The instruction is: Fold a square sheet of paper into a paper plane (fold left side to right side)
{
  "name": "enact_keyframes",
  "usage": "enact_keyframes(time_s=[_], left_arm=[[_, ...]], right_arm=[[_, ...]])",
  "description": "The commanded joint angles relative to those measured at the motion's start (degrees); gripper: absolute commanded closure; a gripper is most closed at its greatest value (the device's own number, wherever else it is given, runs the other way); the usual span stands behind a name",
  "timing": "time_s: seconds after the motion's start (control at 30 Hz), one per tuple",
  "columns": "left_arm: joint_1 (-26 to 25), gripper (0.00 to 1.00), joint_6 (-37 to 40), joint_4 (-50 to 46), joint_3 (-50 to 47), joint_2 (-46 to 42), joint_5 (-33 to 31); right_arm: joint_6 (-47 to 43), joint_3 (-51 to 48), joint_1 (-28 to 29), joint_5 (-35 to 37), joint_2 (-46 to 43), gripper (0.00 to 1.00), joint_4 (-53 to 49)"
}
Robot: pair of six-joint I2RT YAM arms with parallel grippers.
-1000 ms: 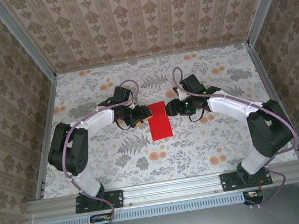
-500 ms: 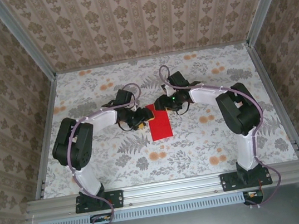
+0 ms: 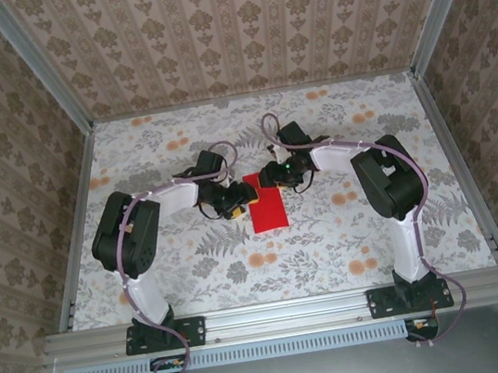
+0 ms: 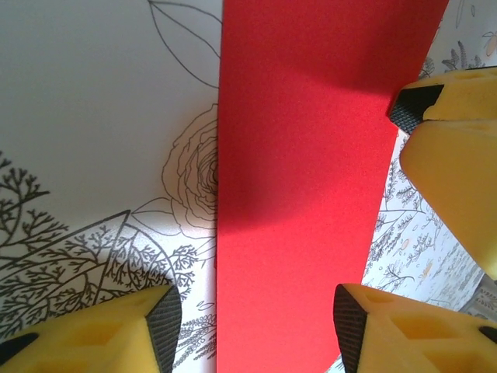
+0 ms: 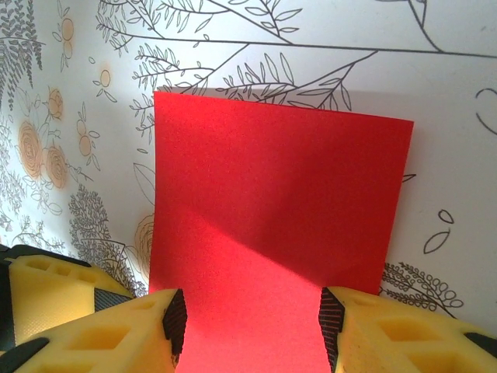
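Note:
The square sheet of paper lies flat on the flowered table cloth as a bright red upright rectangle, not in the shape of a paper plane. My left gripper is low over its upper left edge, jaws open; in the left wrist view the paper runs between the yellow fingers, and the gripper straddles it. My right gripper is over the paper's far end, also open; in the right wrist view the paper stretches away from the gripper. Neither gripper pinches the sheet.
The flowered table cloth covers the whole table. Aluminium rails and patterned walls shut it in at left, right and back. One finger of the right gripper stands close by the left gripper's fingers.
The right arm has swung in from the right and its gripper now stands over the paper's far end. The left gripper has come down lower over the paper's left edge.

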Motion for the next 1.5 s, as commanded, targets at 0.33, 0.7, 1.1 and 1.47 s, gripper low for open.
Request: enact_keyframes(time_s=[0.33,0.7,1.1,1.47], left_arm=[[-1.82,0.56,-1.95,0.51,0.99,1.52,2.06],[-1.73,0.70,-2.41,-0.03,0.05,-0.33,0.76],[-1.64,0.63,-3.22,0.15,-0.52,-3.70,0.49],[-1.64,0.64,-5.41,2.58,-1.51,-4.62,1.67]], right_arm=[[-0.79,-0.03,0.25,0.86,2.13,0.49,-2.35],[-1.01,-0.03,0.16,1.15,1.79,0.48,-2.45],[-1.21,-0.09,0.14,1.28,1.95,0.47,-2.54],[-1.27,-0.12,0.14,1.14,2.03,0.47,-2.45]])
